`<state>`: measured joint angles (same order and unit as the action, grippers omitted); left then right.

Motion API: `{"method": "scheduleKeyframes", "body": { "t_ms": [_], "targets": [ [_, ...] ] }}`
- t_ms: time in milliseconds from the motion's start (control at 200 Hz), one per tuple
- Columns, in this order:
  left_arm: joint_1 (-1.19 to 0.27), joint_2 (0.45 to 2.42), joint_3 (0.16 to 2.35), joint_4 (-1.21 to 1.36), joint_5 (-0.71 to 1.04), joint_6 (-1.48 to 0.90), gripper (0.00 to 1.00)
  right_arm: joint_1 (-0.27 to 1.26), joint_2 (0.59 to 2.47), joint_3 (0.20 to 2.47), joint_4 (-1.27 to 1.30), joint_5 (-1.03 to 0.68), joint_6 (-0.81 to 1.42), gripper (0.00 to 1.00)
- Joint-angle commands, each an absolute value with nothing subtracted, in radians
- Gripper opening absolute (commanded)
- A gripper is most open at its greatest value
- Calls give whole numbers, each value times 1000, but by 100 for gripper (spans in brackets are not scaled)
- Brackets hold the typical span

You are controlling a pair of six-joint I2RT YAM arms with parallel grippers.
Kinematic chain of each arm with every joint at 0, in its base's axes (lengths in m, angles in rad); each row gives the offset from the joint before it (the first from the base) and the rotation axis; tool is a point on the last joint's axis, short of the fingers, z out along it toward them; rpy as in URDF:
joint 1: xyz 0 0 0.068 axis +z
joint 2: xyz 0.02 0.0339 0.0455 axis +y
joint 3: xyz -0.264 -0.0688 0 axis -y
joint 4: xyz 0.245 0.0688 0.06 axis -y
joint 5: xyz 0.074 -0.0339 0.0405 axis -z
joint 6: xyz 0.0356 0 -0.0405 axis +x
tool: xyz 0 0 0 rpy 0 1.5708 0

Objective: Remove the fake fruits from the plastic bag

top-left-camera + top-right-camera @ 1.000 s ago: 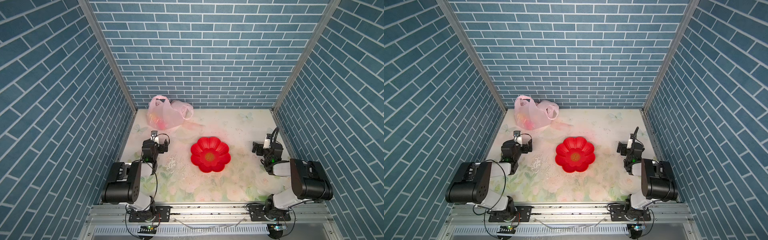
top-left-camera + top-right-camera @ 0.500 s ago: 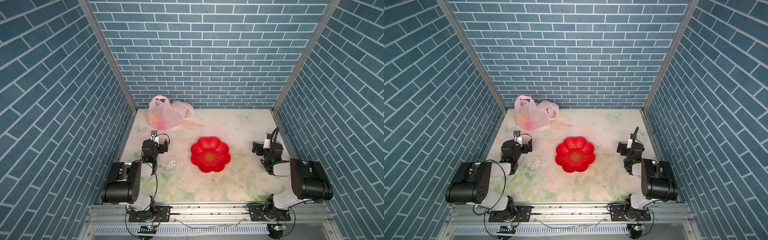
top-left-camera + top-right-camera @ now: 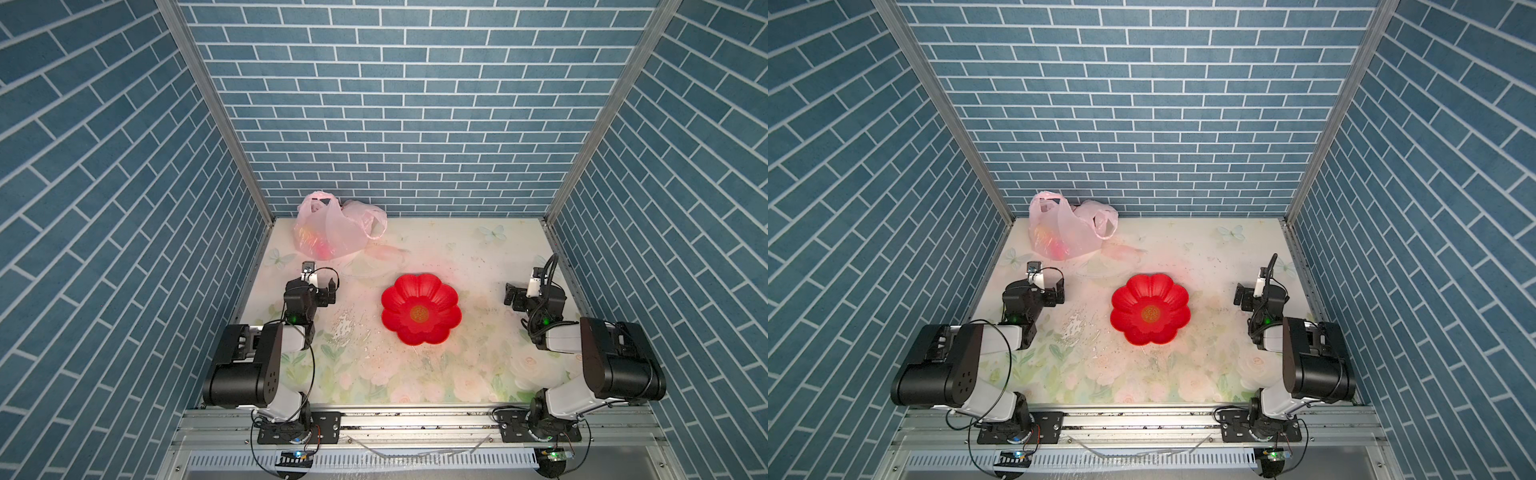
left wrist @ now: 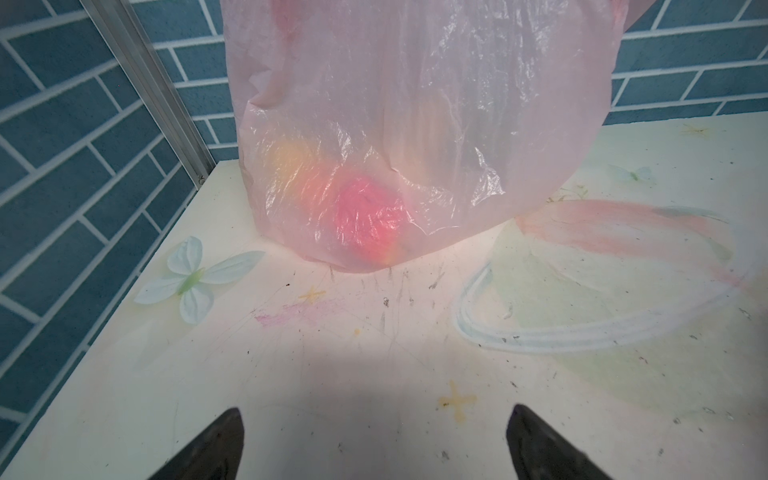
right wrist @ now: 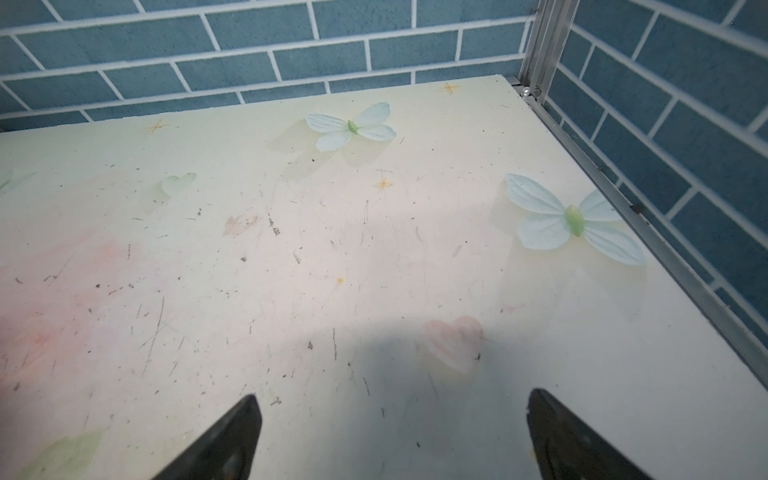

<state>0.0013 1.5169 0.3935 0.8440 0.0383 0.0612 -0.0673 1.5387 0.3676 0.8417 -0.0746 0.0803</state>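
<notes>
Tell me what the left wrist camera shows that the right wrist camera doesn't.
Only the left wrist view: the plastic bag, standing on the table, with a red fake fruit and a yellowish one blurred through it. Only the right wrist view: a pink heart print; no bag. Both: brick wall, butterfly prints, and an open, empty gripping part: the left end effector, the right end effector.

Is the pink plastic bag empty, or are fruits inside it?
Not empty: fake fruits, one red and one yellow-orange, show through the plastic bag in the left wrist view. The red flower-shaped bowl holds none.
</notes>
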Motion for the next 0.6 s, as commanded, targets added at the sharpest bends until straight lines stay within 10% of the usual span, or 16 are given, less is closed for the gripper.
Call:
{"method": "scheduleKeyframes", "body": {
  "t_ms": [0, 595],
  "targets": [
    [-2, 1528, 391, 850, 31, 68, 99, -66, 1541, 397, 859, -66, 46, 99],
    [-2, 1481, 447, 707, 2, 57, 99, -66, 1513, 396, 836, -19, 63, 99]
  ]
}}
